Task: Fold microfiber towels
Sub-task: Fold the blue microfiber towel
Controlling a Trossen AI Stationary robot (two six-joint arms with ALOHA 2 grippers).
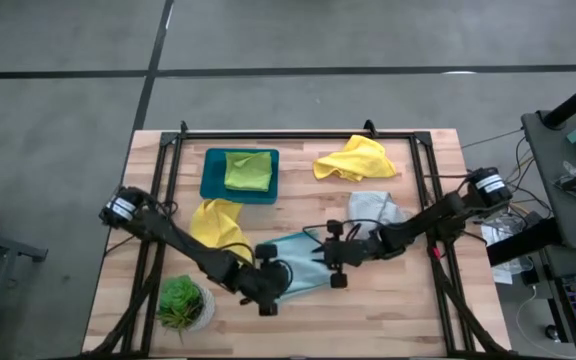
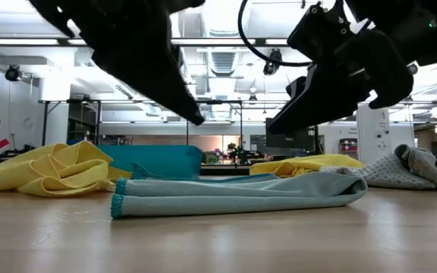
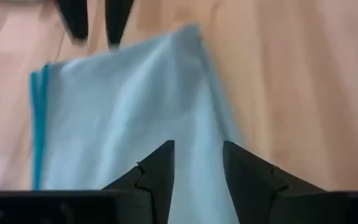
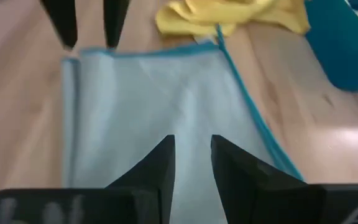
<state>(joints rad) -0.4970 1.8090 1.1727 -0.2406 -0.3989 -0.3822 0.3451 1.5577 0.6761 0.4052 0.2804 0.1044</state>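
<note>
Towel, light blue (image 1: 303, 268), lies flat on the table (image 1: 408, 310), long axis running nine to three o'clock. Left end effector (image 1: 265, 283) hovers over its nine o'clock end, right end effector (image 1: 334, 257) over the three o'clock end; both parted, holding nothing, equally near.

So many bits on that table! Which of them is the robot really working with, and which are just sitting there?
Part of the job:
light blue towel, under both grippers
yellow towel near the left arm
yellow towel at the back
grey towel
green towel, in the tray

Just sitting there:
teal tray
potted plant
</note>
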